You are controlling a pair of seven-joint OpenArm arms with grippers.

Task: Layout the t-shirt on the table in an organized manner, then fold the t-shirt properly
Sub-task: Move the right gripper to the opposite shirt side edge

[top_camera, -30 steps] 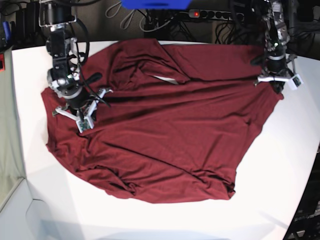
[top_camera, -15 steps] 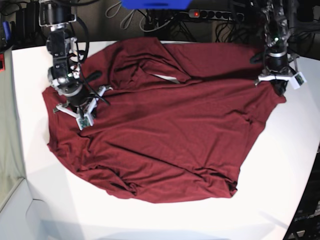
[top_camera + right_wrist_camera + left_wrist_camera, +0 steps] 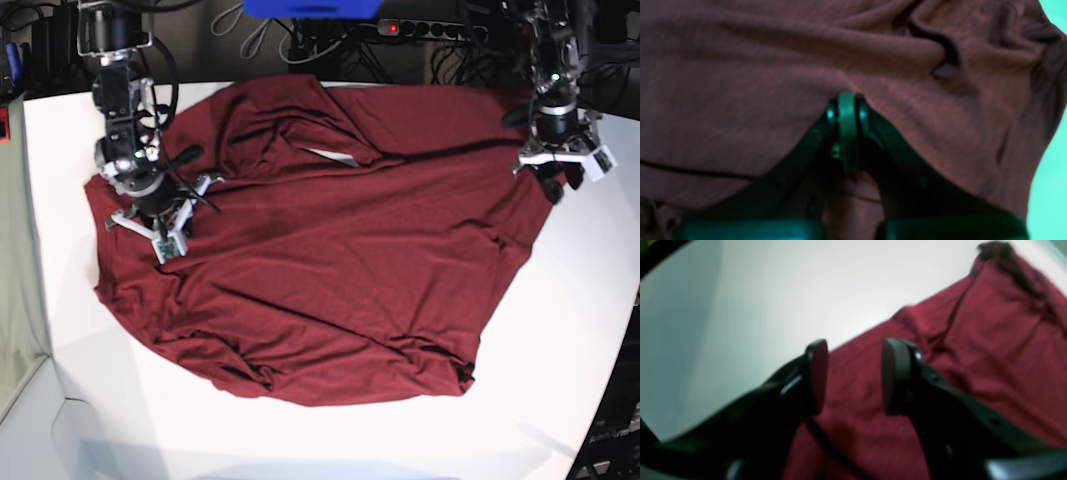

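Observation:
The maroon t-shirt (image 3: 330, 260) lies spread and wrinkled over most of the white table (image 3: 560, 330). My left gripper (image 3: 552, 182) hangs at the shirt's far right edge. In the left wrist view it (image 3: 855, 376) is open, its pads apart above the t-shirt (image 3: 973, 356), with bare table (image 3: 756, 290) beyond. My right gripper (image 3: 150, 212) sits on the shirt's left side. In the right wrist view it (image 3: 846, 110) is shut on a pinch of t-shirt (image 3: 740, 83), and creases run toward its tip.
A power strip with a red light (image 3: 400, 27), cables and a blue object (image 3: 310, 8) lie behind the table's back edge. White tabletop shows in front of and to the right of the shirt. The table's left edge (image 3: 45, 330) drops to a grey surface.
My left gripper has opened and let go of the shirt's right edge, which has settled back on the table. The right gripper has shifted slightly toward the back, still shut.

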